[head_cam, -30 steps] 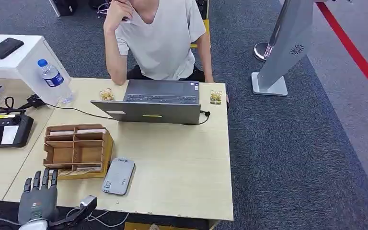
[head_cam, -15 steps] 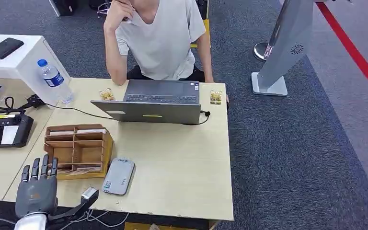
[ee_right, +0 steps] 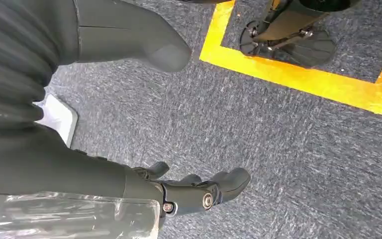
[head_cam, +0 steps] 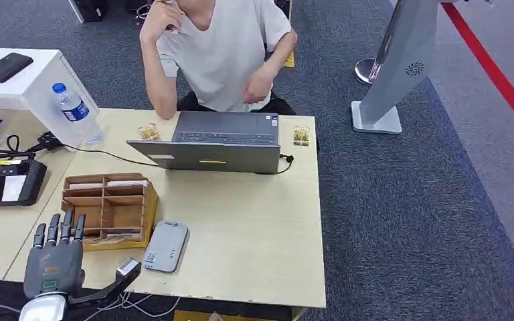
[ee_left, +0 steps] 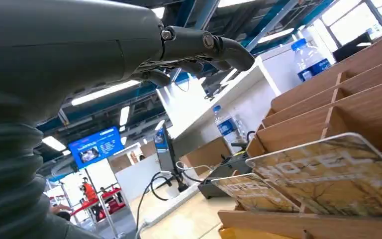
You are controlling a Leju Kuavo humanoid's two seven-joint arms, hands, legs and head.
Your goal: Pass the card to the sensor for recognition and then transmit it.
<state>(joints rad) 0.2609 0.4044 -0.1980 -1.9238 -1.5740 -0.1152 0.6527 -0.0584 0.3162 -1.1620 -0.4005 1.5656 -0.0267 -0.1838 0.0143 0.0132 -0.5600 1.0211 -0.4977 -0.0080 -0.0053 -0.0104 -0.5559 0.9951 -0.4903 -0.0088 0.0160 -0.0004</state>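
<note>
Several cards printed HOTEL (ee_left: 338, 174) lean in the front slots of a wooden organizer (head_cam: 110, 207) at the table's near left; in the head view the cards (head_cam: 110, 235) show as a pale strip. A flat grey sensor (head_cam: 166, 245) lies just right of the organizer. My left hand (head_cam: 55, 264) hovers at the table's near edge, just short of the organizer, fingers (ee_left: 204, 45) straight and apart, thumb spread toward the sensor, holding nothing. My right hand (ee_right: 199, 191) hangs over the carpet with loosely bent fingers, holding nothing.
A person (head_cam: 221, 53) sits behind an open laptop (head_cam: 214, 144) at the table's far side. A water bottle (head_cam: 73, 107) and a black controller (head_cam: 7, 180) are at the left. A grey stand (head_cam: 401, 67) rises on the carpet to the right.
My left hand has edged forward toward the organizer. The person has lifted one arm from the table's far edge up to the chest.
</note>
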